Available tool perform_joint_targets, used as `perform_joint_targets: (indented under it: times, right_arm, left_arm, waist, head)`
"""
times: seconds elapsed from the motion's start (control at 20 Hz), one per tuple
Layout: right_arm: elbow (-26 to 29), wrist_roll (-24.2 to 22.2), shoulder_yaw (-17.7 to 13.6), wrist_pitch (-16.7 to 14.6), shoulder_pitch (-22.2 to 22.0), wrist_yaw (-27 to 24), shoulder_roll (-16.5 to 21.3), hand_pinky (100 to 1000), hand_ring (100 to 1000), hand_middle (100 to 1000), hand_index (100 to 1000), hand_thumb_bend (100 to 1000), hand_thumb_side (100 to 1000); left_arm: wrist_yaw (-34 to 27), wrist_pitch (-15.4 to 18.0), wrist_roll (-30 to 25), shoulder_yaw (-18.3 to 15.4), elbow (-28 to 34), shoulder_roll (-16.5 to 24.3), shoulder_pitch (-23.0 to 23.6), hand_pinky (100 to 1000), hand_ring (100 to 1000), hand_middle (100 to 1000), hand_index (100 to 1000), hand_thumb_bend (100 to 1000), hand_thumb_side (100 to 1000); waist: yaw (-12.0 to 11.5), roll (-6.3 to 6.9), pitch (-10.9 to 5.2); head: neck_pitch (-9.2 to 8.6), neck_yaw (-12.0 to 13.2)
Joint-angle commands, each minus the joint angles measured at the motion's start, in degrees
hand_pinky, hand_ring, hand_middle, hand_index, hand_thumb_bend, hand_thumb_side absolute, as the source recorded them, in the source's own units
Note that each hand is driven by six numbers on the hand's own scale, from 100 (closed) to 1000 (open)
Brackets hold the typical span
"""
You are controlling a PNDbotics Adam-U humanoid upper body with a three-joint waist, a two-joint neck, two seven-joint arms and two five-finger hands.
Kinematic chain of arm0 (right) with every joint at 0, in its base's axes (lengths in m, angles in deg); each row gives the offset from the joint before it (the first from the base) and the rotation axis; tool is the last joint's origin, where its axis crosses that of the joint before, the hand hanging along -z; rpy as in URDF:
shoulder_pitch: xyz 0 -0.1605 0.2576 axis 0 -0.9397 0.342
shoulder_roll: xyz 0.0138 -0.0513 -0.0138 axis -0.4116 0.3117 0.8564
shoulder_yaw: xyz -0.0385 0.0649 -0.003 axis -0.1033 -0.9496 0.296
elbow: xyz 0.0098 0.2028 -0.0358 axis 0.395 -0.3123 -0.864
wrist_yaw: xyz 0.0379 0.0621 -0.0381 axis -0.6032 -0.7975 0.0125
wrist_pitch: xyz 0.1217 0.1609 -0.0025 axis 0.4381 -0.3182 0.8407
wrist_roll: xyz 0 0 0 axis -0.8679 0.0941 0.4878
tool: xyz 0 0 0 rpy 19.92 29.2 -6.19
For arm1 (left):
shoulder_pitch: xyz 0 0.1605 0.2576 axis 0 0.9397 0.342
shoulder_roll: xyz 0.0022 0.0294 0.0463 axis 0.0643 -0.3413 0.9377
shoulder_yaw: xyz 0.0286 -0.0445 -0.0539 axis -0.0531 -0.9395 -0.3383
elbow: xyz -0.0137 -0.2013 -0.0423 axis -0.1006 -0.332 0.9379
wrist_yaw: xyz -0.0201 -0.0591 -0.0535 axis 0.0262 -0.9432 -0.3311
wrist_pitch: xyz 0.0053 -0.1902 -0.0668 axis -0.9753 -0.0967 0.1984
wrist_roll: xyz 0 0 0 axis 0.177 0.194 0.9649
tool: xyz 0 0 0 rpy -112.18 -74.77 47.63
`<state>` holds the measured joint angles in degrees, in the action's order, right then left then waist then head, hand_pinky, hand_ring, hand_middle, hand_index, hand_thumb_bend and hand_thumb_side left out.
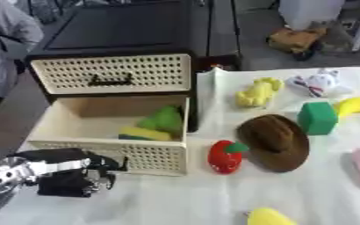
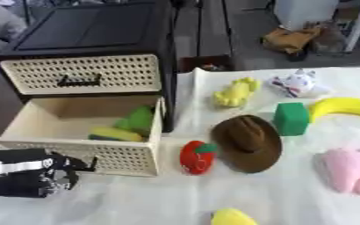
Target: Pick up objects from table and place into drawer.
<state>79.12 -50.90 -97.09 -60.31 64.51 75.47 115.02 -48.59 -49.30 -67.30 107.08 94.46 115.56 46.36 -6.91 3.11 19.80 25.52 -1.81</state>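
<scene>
Drawer [image 1: 110,132] sat pulled open at the counter's [image 1: 183,202] left, with green and yellow items inside. Left robot hand [image 1: 79,176] hung just near-left of its front panel, fingers curled, holding nothing. Red strawberry toy [image 1: 226,156] lay right of the drawer, beside a brown hat [image 1: 275,140], well apart from that hand.

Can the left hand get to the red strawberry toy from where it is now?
Probably yes. The left hand sits low in front of the open drawer, and the red strawberry toy lies just past the drawer's front corner with bare cloth between them. The brown hat is close beside the toy.
</scene>
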Motion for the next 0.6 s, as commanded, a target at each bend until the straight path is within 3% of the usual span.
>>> perform_joint_targets:
  times: [0.05, 0.6]
  right_arm:
    - [0.89, 0.27, -0.81, -0.37, 0.14, -0.43, 0.72, 736, 939, 596, 794, 180, 1000]
    - [0.89, 0.01, -0.99, 0.62, -0.18, -0.30, -0.26, 736, 942, 592, 792, 183, 1000]
  left_arm:
    - [0.69, -0.56, 0.32, -1.38, -1.33, 0.44, -1.13, 338, 502, 769, 995, 100, 1000]
    - [0.90, 0.59, 5.18, -2.58, -3.32, -0.85, -2.17, 334, 504, 783, 1000, 100, 1000]
  waist:
    - [0.15, -0.19, -0.89]
    - [0.63, -0.10, -0.79]
  head:
    - [-0.81, 0.19]
    - [-1.24, 0.12]
